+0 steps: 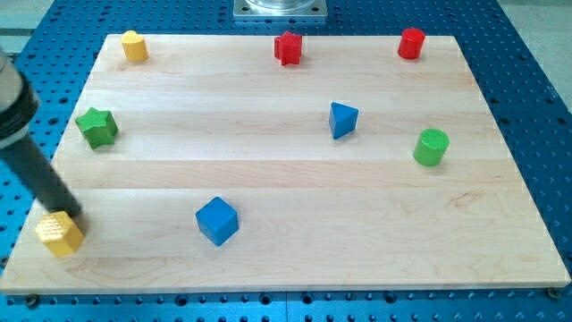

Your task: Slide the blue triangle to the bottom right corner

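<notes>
My tip (71, 215) is sitting at the near left corner of the wooden worktop (286, 259), and it is touching, or all but touching, the far edge of the yellow block (60, 233), whose shape I cannot settle for certain. The dark rod is leaning up and away to the left, running out of view at the left edge. There are no fingers on this arm, only the bare rod, so nothing is being held.

The blue triangle (342, 119) is lying right of centre on the worktop, well apart from my tip and well short of the near right corner. The green cylinder (431, 147) is standing to its right, nearer the right edge. The blue cube (217, 221) is resting near the near edge, left of centre, between my tip and the triangle. The green star (96, 127) is sitting by the left edge, farther back than my tip. Along the far edge three blocks are standing: a yellow cylinder-like block (134, 46) at the left, a red star-like block (288, 48) in the middle, and a red cylinder (411, 43) at the right.
</notes>
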Motion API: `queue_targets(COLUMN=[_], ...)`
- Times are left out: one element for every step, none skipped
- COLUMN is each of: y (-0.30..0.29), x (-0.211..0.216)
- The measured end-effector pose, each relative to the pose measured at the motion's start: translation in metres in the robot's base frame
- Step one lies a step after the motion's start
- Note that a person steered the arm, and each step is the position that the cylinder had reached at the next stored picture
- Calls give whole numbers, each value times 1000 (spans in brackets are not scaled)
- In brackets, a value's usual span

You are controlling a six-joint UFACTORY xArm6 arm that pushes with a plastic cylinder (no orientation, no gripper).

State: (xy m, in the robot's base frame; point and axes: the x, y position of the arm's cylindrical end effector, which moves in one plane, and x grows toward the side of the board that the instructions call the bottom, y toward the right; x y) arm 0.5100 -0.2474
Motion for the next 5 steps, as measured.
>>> queue_targets(y=[68,102,102,117,187], x=[-70,-92,-92,-129,-179])
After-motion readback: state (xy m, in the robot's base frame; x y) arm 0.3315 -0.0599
